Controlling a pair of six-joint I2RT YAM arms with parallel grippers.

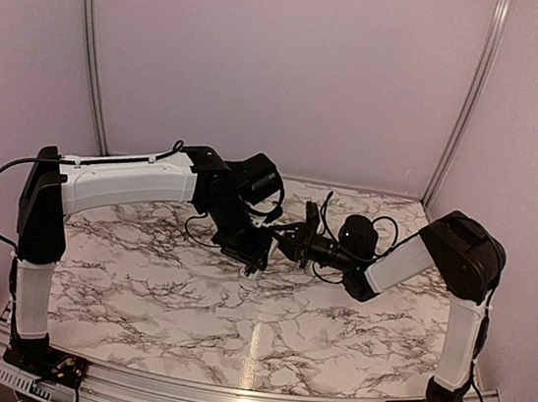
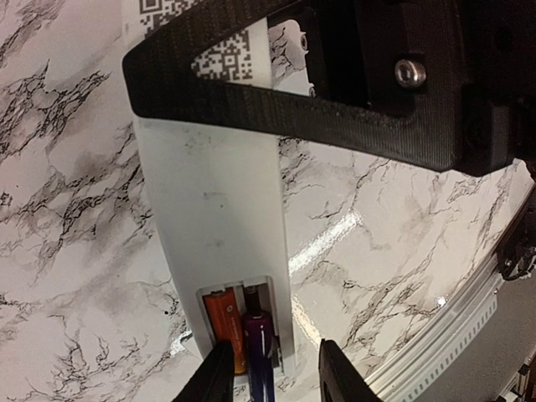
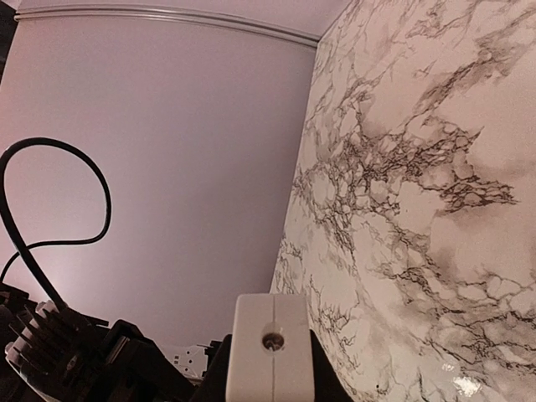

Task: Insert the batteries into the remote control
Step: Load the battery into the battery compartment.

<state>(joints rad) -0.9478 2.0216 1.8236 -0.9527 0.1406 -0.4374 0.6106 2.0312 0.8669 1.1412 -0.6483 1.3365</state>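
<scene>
we see the remote control [image 2: 213,209] back side up over the marble table [image 2: 402,234], near the middle where the two arms meet; its battery bay [image 2: 273,300] is open at the end nearest the left wrist camera; the orange cell [image 2: 224,322] lies seated in the bay's left slot; the purple cell [image 2: 258,343] sits just beside it, touching, its near end reaching past the bay's edge; the left gripper [image 2: 272,381] hangs over that end with its fingers [image 2: 216,377] spread, one on either side of the purple cell and not pinching it; the right gripper [image 3: 272,368] is pressed onto the remote's far end, whose white tip shows between its fingers; a qr mark [image 2: 226,59] shows on the remote there; we cannot tell whether the remote rests on the table.
</scene>
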